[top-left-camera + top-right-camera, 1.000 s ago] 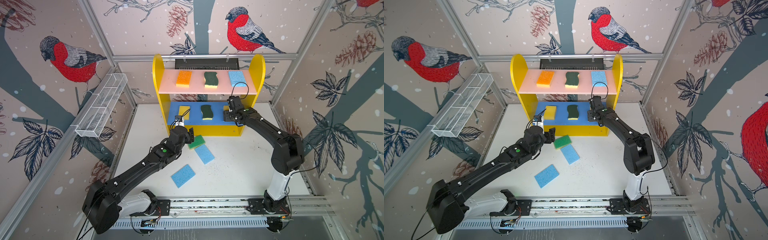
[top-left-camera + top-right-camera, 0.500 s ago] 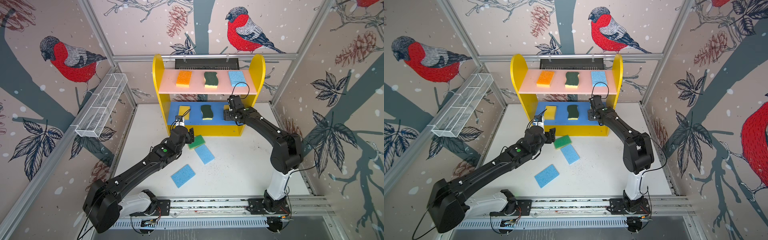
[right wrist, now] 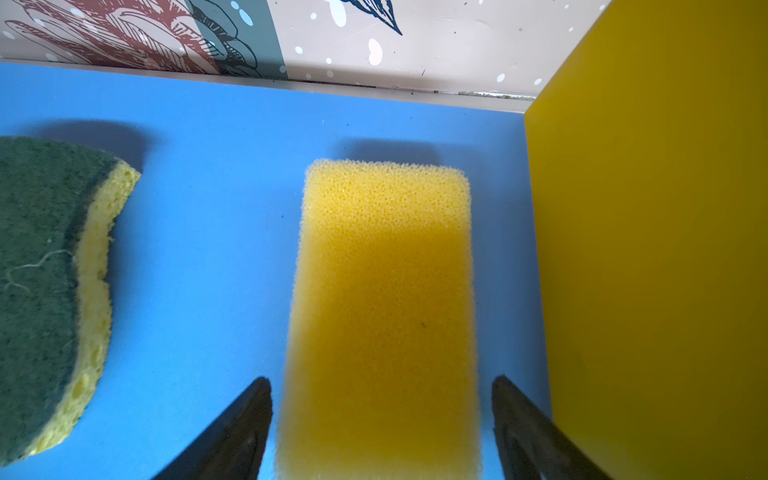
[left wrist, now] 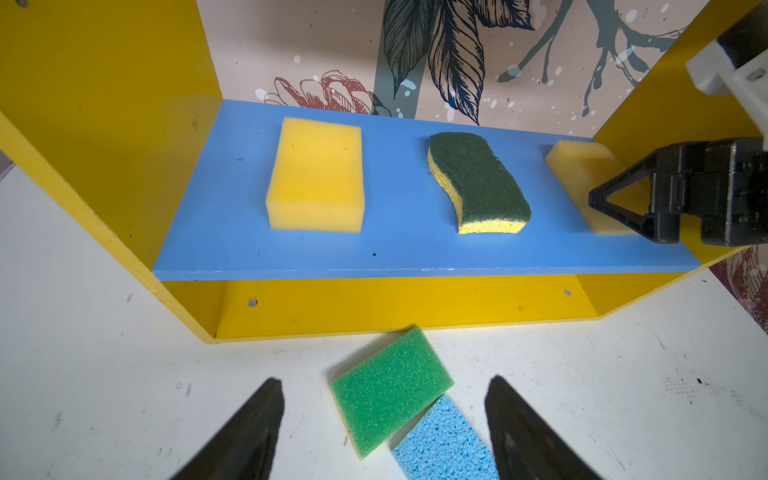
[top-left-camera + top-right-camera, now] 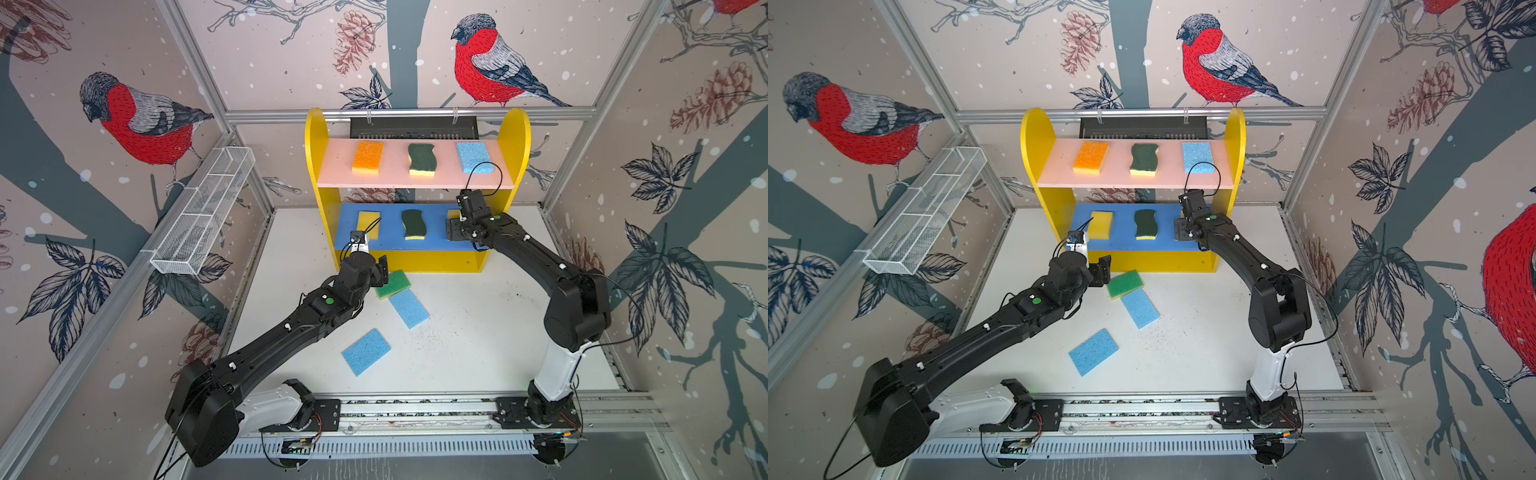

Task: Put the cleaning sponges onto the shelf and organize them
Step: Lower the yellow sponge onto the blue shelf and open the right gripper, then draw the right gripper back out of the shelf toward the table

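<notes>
Right gripper (image 3: 381, 377) wider — clear of yellow sponge (image 3: 382, 270), its wrist view only

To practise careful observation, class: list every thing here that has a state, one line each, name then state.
Left claw, open, empty.
Right claw, open, astride right yellow sponge.
Right yellow sponge, flat on blue board, not gripped.
Shelf, upright, six sponges on it.
Green sponge, on table, touching blue sponge.
Lone blue sponge, flat on table.
</notes>
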